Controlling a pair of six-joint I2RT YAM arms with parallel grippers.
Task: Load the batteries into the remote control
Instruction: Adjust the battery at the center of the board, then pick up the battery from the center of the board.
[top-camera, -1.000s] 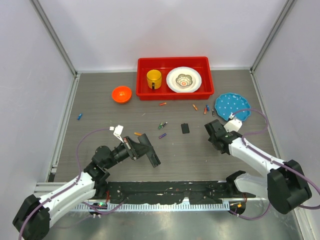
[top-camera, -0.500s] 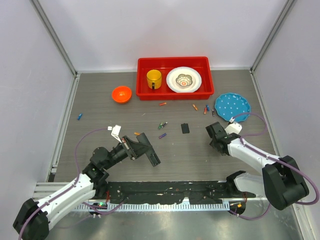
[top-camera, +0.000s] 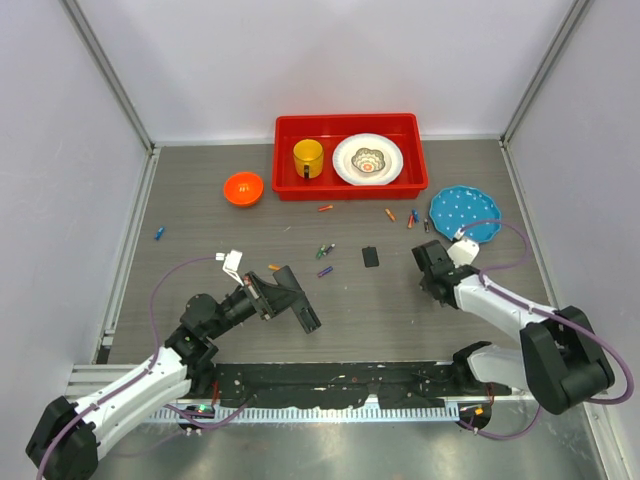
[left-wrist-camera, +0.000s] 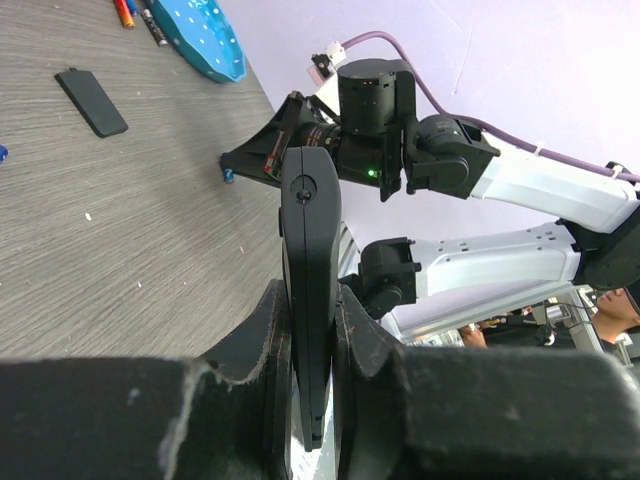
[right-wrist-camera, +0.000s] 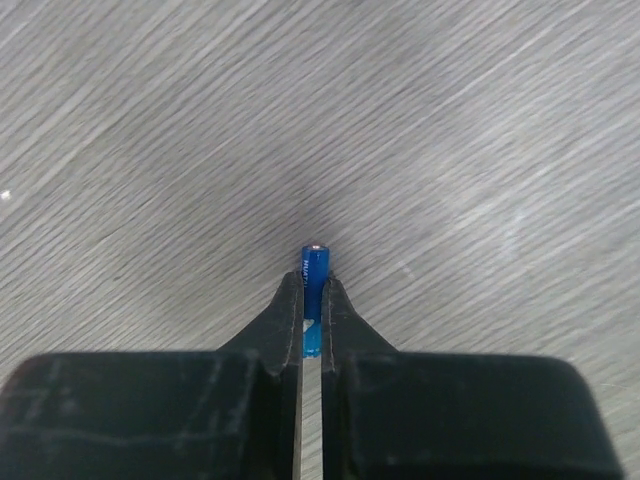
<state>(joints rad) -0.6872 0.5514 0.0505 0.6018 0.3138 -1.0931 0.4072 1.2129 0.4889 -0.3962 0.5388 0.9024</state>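
Note:
The remote control (top-camera: 300, 305) is a slim black bar, and my left gripper (top-camera: 272, 292) is shut on its middle, holding it above the table. In the left wrist view the remote control (left-wrist-camera: 310, 230) stands edge-on between the fingers (left-wrist-camera: 262, 350). My right gripper (right-wrist-camera: 312, 290) is shut on a blue battery (right-wrist-camera: 314, 265) that points down at the table; from above this gripper (top-camera: 432, 275) sits right of centre. Loose batteries lie about: green (top-camera: 323, 249), purple (top-camera: 325, 271), orange (top-camera: 275, 268), blue (top-camera: 159, 233), and several near the blue plate (top-camera: 412, 218).
A small black cover piece (top-camera: 370, 257) lies mid-table. A red bin (top-camera: 287, 185) at the back holds a yellow mug (top-camera: 308, 157) and a white dish (top-camera: 367, 159). An orange bowl (top-camera: 243, 187) sits left of it, a blue plate (top-camera: 465, 212) at the right.
My right gripper has closed from partly open onto the blue battery and shifted slightly. The left arm with the remote control has hardly moved.

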